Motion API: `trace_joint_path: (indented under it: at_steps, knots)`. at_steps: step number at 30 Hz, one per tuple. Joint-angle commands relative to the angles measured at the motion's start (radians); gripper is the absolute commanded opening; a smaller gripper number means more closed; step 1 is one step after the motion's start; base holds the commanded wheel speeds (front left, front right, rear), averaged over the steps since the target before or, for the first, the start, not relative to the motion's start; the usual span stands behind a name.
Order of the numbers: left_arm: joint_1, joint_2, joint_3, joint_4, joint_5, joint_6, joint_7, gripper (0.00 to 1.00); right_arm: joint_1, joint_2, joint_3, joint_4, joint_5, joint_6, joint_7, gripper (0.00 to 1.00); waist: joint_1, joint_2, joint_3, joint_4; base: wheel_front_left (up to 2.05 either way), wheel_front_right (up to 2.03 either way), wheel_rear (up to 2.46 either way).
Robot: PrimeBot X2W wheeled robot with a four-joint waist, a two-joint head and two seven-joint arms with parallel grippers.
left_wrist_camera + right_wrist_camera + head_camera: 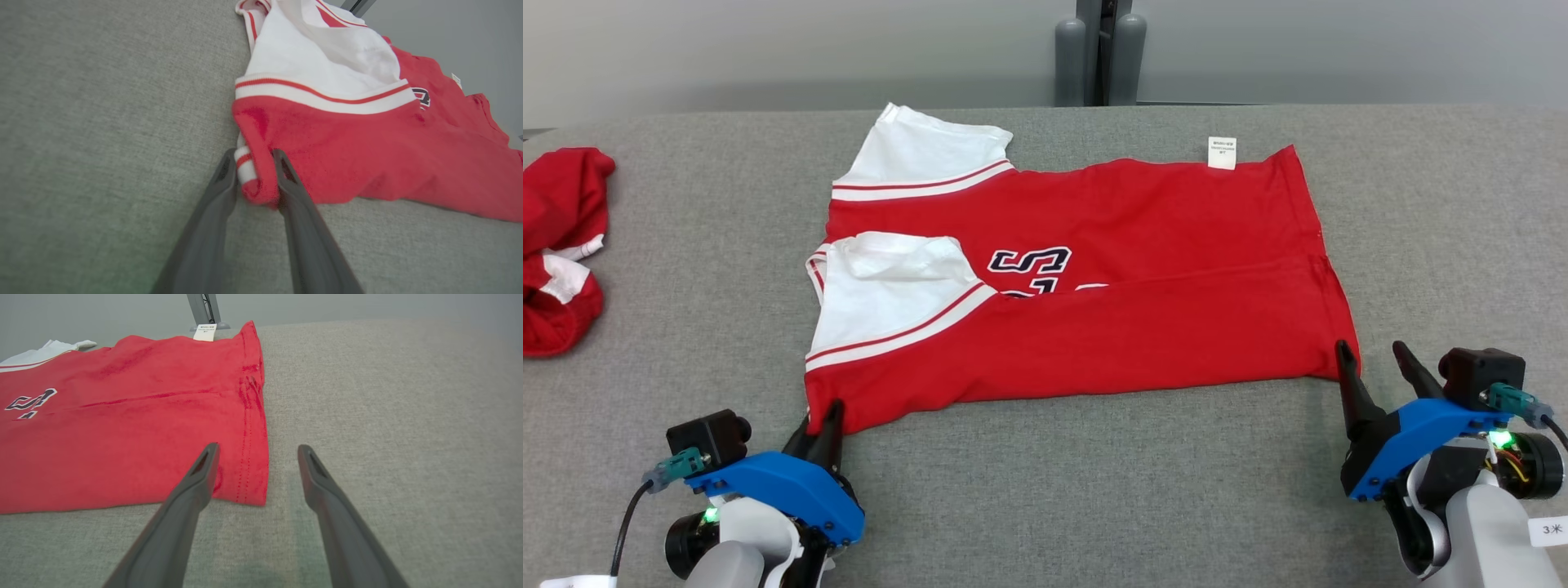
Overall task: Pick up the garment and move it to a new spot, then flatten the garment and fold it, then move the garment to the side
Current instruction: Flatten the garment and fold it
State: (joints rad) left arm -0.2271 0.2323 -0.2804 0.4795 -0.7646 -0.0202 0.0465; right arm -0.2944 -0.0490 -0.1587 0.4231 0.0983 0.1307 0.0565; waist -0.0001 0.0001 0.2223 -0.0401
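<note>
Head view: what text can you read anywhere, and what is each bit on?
"3米": white sticker on the right forearm.
Unreadable: dark letters on the red jersey, half folded under.
Too small to read: print on the white tag at the jersey's edge.

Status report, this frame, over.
Left end effector pinching corner of red and white fabric jersey. Right end effector open at opposite corner. Crumpled red garment lies apart, left.

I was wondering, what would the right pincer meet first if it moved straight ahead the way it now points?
Probably the near hem corner of the red and white fabric jersey, which lies between the open right pincer's fingers; depth is unclear.
</note>
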Motion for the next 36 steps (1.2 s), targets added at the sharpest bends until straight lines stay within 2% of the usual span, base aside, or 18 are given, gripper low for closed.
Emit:
trace_joint_path:
  at_steps: [1,9,12,16,18,23,28,32,36]
  knots:
    - [-0.008,-0.003,-0.006,0.001,0.003,-0.005,-0.005,0.0,0.009,-0.003,-0.001,0.007,0.005,0.0,0.003,1.0,0.0001,-0.0001,0.0,0.003,0.0,0.0,0.0]
    - [-0.023,0.004,-0.005,-0.037,0.019,-0.011,-0.053,0.0,-0.035,-0.003,-0.015,0.11,0.004,0.0,0.023,1.0,0.0001,-0.0001,-0.003,0.023,0.0,0.0,0.0]
    - [-0.024,0.003,-0.008,-0.051,0.024,-0.006,-0.066,0.0,-0.064,-0.003,-0.012,0.17,0.026,0.0,0.028,0.5,0.0001,-0.0001,-0.004,0.027,0.0,0.0,0.0]
    - [-0.023,0.005,-0.011,-0.066,0.025,-0.007,-0.066,0.0,-0.111,-0.002,0.0,0.258,0.052,0.0,0.029,0.31,0.0001,-0.0001,-0.006,0.027,0.0,0.0,0.0]
    - [-0.022,0.006,-0.013,-0.072,0.027,-0.007,-0.068,0.0,-0.132,-0.002,0.003,0.297,0.049,0.0,0.022,0.0,0.0001,-0.0001,-0.008,0.026,0.0,0.0,0.0]
    - [-0.006,0.006,-0.021,-0.098,0.026,-0.004,-0.069,0.0,-0.164,-0.002,0.007,0.347,0.063,0.0,-0.029,0.0,0.0001,-0.0001,-0.022,0.027,0.0,0.0,0.0]
    - [0.044,0.013,-0.027,-0.158,0.025,0.006,-0.065,0.0,-0.107,-0.003,-0.011,0.33,0.046,0.0,-0.072,0.0,0.0001,-0.0001,-0.057,0.029,0.0,0.0,0.0]
    - [0.123,0.033,-0.033,-0.241,0.02,0.021,-0.051,0.0,-0.026,-0.003,0.01,0.256,0.064,0.0,-0.08,0.0,0.0001,-0.0001,-0.09,0.021,0.0,0.0,0.0]
    - [0.232,0.062,-0.038,-0.352,0.021,0.043,-0.031,0.0,0.103,-0.003,0.032,0.127,0.101,0.0,-0.054,0.0,0.0001,-0.0001,-0.115,0.01,0.0,0.0,0.0]
